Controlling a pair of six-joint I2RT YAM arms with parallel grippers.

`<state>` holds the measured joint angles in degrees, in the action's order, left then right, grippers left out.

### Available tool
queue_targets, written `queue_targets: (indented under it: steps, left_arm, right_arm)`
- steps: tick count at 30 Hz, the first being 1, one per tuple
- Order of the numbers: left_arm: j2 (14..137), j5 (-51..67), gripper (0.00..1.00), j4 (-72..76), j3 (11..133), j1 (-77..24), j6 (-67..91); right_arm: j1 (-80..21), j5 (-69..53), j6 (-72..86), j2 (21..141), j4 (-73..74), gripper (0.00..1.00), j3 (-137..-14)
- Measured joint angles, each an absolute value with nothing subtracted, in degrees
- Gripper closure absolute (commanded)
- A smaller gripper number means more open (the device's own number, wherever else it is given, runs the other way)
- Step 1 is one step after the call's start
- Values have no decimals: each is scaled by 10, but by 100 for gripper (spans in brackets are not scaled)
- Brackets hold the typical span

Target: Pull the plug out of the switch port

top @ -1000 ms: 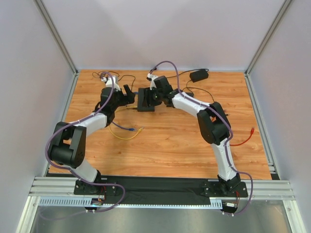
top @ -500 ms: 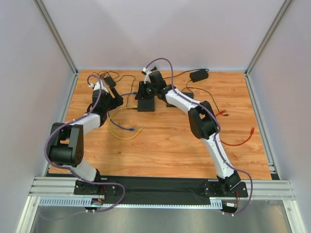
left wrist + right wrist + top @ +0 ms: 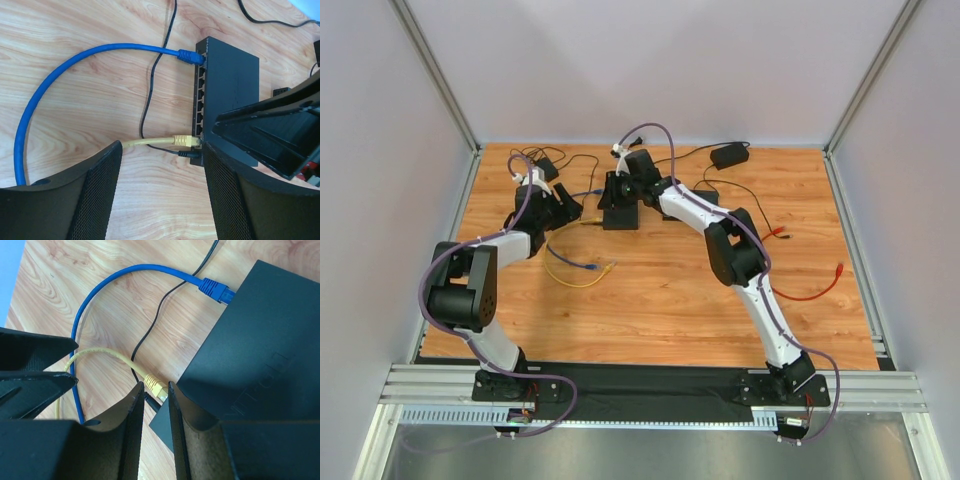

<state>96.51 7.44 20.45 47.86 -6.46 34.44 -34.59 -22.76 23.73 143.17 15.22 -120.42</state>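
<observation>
Your left tool point(image 3: 162, 160) is gaping open facing yellow plug point(image 3: 184, 141) | your right tool point(image 3: 155, 395) is hovering narrowed over switch point(image 3: 230, 80), can't tell if gripping.

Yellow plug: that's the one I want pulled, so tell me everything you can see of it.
The yellow plug is a small, plastic-looking connector ending a thin yellow cable. It lies level above the wooden table, seated in the last port of the black switch, just beside a black plug. The right gripper flanks it closely with narrow jaws; actual contact cannot be told.
</observation>
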Motion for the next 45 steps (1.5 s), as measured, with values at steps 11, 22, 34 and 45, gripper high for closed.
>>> queue_targets:
  steps: [11,22,34,45]
  left_arm:
    - [983,107,35,212,481,-65,384]
    - [1005,155,52,290,431,-66,491]
    - [1035,200,54,241,502,-70,396]
    - [1095,210,56,92,781,-71,255]
  right_arm:
    - [-352,-201,222,1471,211,72,-1273]
    - [-353,-170,219,1470,218,72,-1275]
    - [-340,-178,230,1449,206,71,-1237]
    - [-324,-190,222,1411,190,66,-1174]
